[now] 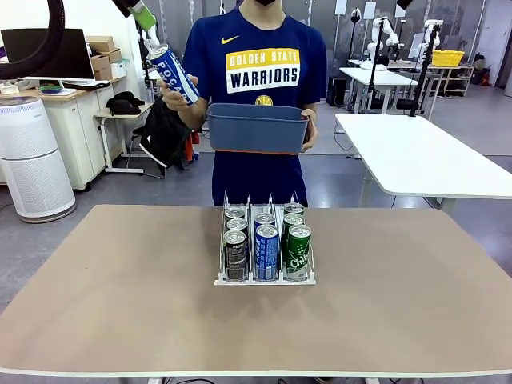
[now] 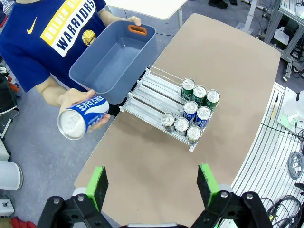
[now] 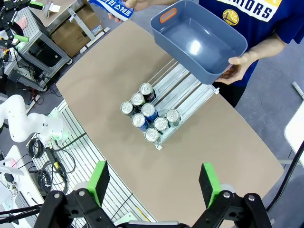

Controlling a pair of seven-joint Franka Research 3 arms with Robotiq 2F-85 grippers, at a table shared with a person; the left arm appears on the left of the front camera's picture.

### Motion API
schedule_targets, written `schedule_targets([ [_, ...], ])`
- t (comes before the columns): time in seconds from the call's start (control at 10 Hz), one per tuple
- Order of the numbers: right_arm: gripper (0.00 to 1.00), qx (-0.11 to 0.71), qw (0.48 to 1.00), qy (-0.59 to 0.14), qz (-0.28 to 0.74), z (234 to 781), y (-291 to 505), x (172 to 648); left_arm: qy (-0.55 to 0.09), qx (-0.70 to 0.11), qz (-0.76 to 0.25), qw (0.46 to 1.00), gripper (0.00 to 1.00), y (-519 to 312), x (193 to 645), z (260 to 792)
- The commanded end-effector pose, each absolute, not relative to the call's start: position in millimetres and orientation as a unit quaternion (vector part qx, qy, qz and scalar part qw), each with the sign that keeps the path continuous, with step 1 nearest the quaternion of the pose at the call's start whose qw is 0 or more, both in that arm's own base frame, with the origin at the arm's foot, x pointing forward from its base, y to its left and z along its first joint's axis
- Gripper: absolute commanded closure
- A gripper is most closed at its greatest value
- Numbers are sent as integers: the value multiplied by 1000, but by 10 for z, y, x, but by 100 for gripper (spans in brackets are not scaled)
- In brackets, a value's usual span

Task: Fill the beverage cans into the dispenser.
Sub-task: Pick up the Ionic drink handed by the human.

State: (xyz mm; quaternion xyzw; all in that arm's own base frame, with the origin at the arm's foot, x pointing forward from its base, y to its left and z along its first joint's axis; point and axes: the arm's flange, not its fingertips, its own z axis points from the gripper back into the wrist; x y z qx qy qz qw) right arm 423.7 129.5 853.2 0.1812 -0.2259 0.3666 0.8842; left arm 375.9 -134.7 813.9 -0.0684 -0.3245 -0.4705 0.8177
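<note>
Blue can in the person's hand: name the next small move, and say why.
Probably reach the open left gripper toward the blue can: the person holds it up on that side, the tub is empty, and the rack's middle lane has room behind two cans.

Found wide bare table [image 1: 120,280] left, right and near side of dispenser [image 1: 264,281]. Saw front of all three lanes blocked by cans [image 1: 266,252], rear stretches open from above. Noted tub [image 1: 256,128] held over far table edge, close above lanes' rear end. Spotted hand [image 1: 179,101] with blue can [image 1: 172,74] up left of tub, well above table. Counted both as blocks on far-side approach.
</note>
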Motion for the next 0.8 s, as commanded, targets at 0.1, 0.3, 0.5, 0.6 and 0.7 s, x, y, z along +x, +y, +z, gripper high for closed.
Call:
schedule_targets([
  [0.1, 0, 187, 884, -223, 365, 8528, 1287, 4233, -324, -66, -470, 818, 0, -1344, 3747, 8128],
  [0.3, 0, 187, 884, -223, 365, 8528, 1287, 4233, -324, -66, -470, 818, 0, -1344, 3747, 8128],
  [0.5, 0, 187, 884, -223, 365, 8528, 1287, 4233, -300, -70, -480, 821, 0, -1278, 3758, 8140],
  [0.6, 0, 187, 884, -223, 365, 8528, 1287, 4233, -299, -54, -497, 813, 0, -1240, 3863, 8102],
  [0.7, 0, 187, 884, -223, 365, 8528, 1287, 4233, -299, -50, -503, 810, 0, -1226, 3968, 8072],
])
